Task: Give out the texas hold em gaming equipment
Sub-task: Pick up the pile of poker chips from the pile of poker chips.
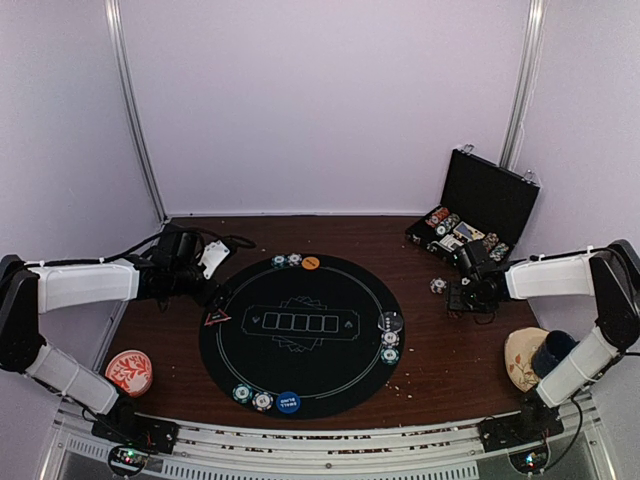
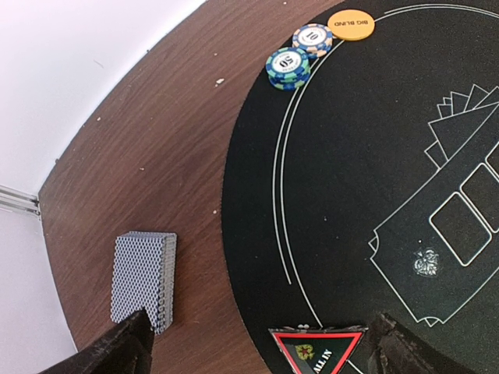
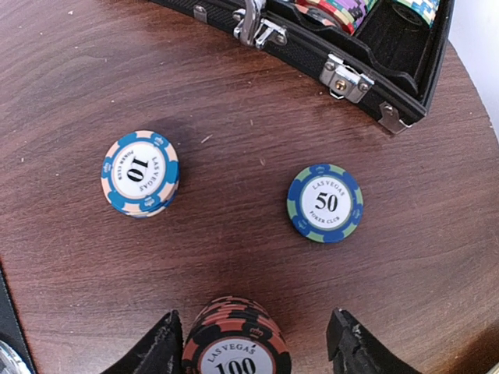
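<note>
In the right wrist view a stack of black-and-red 100 chips [image 3: 236, 351] stands between the fingers of my right gripper [image 3: 253, 314]. The left finger is against it and the right finger [image 3: 351, 343] stands apart, so the gripper is open. A blue 10 chip stack [image 3: 140, 173] and a blue-green 50 chip [image 3: 325, 202] lie beyond on the wood. My left gripper [image 2: 261, 319] is open wide. The red triangle marker [image 2: 318, 351] lies between its fingers on the mat's edge, and a grey-blue card deck [image 2: 143, 274] sits by its left finger. Above, the right gripper [image 1: 462, 295] hovers near the case.
The open black case [image 1: 480, 205] holds more chips at the back right. The round black mat [image 1: 300, 335] carries chip pairs, an orange button [image 1: 311, 263] and a blue button [image 1: 288, 402]. A red-and-white dish [image 1: 129, 370] is front left. A dark cup [image 1: 553, 352] is front right.
</note>
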Robot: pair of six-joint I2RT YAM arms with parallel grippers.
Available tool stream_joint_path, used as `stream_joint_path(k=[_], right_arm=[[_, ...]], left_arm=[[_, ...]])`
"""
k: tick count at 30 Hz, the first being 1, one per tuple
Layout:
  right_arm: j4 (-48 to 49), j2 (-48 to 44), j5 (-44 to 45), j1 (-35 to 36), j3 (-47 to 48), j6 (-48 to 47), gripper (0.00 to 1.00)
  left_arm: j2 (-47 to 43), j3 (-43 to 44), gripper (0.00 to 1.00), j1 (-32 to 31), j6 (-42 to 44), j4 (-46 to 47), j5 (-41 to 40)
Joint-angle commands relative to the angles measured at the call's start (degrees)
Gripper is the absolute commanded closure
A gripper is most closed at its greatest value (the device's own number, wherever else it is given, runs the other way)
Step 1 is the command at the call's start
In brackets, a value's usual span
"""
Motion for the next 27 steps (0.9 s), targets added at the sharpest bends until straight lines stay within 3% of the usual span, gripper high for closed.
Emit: stream_joint_path(k=[1,13,27], right_arm=[[0.8,0.4,-1.1,-0.4,-0.7,-1.0,0.39],[0.8,0.3,-1.6,-0.4,-0.8,-1.3,0.41],[0.9,0.2,-1.4,-0.4,-0.8,-1.5,0.59]], left_arm=[[0.0,0.0,0.02,0.3,-0.5,2.5,-0.3],[0.4,0.0,0.02,0.3,-0.5,2.6,-0.5],[0.5,0.0,0.02,0.3,-0.5,2.6,-0.6]])
